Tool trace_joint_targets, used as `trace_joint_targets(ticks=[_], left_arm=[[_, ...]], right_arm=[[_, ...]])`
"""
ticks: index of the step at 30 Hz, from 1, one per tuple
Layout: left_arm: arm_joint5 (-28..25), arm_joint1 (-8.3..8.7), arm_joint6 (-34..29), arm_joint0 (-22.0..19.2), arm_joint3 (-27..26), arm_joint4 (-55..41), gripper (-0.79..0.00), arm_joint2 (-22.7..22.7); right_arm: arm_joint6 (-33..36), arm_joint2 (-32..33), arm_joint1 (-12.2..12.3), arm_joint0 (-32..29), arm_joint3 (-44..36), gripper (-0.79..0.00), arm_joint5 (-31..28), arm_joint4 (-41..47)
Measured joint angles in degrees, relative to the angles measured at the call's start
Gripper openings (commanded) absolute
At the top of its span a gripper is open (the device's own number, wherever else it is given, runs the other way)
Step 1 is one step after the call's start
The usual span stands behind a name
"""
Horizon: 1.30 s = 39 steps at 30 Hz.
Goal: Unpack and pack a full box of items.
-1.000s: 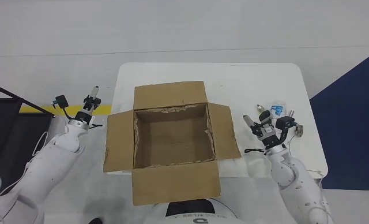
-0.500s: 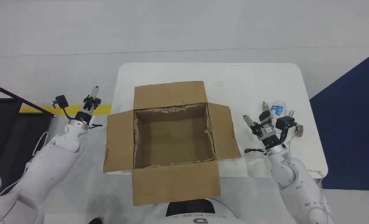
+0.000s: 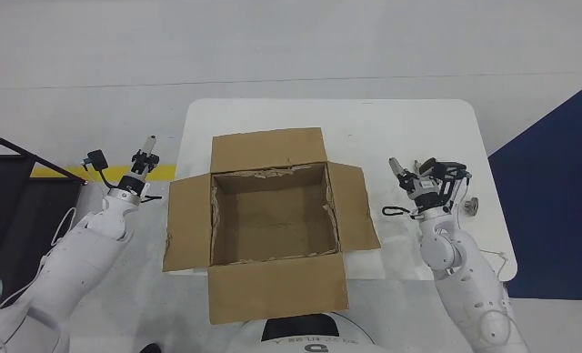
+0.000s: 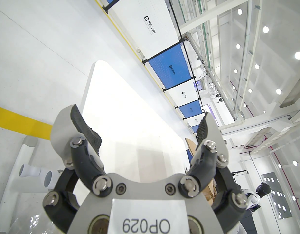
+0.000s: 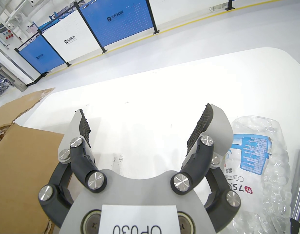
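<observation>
The cardboard box (image 3: 269, 151) sits open in the middle of the white table (image 3: 409, 126), its 4 flaps folded outward. Inside it, bare brown floor and ragged, torn wall edges show. To the box's right a crumpled clear plastic bottle (image 5: 254, 152) with a blue label lies on the tabletop, just beside the right gripper (image 5: 145, 113). What may be a shiny metal tube (image 5: 298, 171) lies on the bottle's far side. The right gripper's 2 textured black pads (image 5: 85, 125) are spread wide and grip nothing, low over the table between box flap and bottle. The left gripper (image 4: 140, 114) is likewise spread and empty, off the table's left edge over the floor
</observation>
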Motion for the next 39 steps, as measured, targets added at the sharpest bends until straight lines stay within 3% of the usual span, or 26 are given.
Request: trace_joint_targets(ticks=[10, 18, 39], left_arm=[[0.00, 0.00, 0.00, 0.00, 0.00, 0.00, 0.000, 0.00], [0.00, 0.00, 0.00, 0.00, 0.00, 0.00, 0.000, 0.00], [0.00, 0.00, 0.00, 0.00, 0.00, 0.00, 0.000, 0.00]], right_arm=[[9.82, -1.76, -0.83, 4.37, 2.02, 0.000, 10.87, -0.50], [14.26, -0.60, -0.88, 5.89, 3.75, 0.000, 13.15, -1.22], [21.83, -4.68, -2.19, 14.30, 10.60, 0.000, 19.95, -7.68]])
